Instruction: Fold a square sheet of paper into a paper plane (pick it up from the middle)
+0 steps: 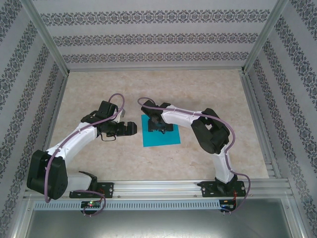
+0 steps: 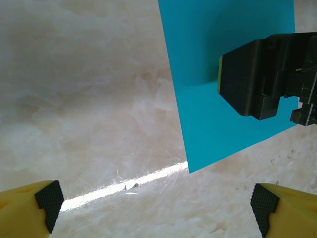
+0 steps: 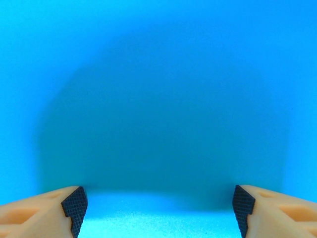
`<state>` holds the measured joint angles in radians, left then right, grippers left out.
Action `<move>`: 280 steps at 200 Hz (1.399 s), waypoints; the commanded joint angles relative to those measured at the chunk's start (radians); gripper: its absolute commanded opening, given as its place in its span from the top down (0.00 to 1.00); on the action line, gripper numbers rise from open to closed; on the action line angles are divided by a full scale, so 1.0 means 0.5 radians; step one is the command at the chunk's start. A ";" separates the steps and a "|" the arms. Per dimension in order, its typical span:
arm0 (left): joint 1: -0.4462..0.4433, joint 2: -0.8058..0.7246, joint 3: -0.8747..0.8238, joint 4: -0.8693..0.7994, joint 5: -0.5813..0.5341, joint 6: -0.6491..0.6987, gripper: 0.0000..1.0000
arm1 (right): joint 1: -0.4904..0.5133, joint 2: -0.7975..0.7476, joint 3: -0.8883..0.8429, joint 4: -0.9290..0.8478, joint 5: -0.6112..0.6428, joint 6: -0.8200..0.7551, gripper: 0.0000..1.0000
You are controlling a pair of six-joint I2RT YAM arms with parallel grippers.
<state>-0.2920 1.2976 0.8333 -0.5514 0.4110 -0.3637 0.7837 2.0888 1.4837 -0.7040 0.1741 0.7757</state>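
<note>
Striped, floral-patterned grey-and-white walls [image 1: 148, 39] enclose a beige marbled tabletop [image 1: 99, 89]; aluminium rails [image 1: 163, 186] line its near edge; light is soft and even.

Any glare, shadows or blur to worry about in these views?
Left wrist: a bright glare streak crosses the table; the square sheet of paper is sharp. Right wrist: a broad soft shadow darkens the paper ahead of the right gripper, with a brighter strip between its fingertips. Top external: even light, faint shadows, slightly soft overall.
</note>
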 commanded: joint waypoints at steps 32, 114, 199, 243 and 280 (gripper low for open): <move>0.026 0.028 -0.025 0.057 0.040 -0.007 0.00 | 0.014 0.123 -0.041 -0.020 -0.020 -0.063 0.25; 0.028 0.069 -0.024 0.063 0.070 -0.009 0.00 | -0.038 0.036 -0.242 0.139 -0.085 -0.067 0.37; 0.026 0.059 -0.013 0.037 0.077 -0.009 0.00 | -0.016 -0.201 -0.231 0.177 -0.031 -0.152 0.57; 0.028 0.026 0.011 0.021 0.086 -0.013 0.00 | -0.018 -0.282 -0.271 0.243 -0.055 -0.167 0.72; 0.029 -0.029 0.037 -0.024 0.088 -0.019 0.00 | -0.002 -0.343 -0.254 0.247 -0.105 -0.169 0.77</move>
<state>-0.2920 1.3216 0.8307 -0.5385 0.4416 -0.3664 0.7750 1.9701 1.3647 -0.5831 0.1440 0.6994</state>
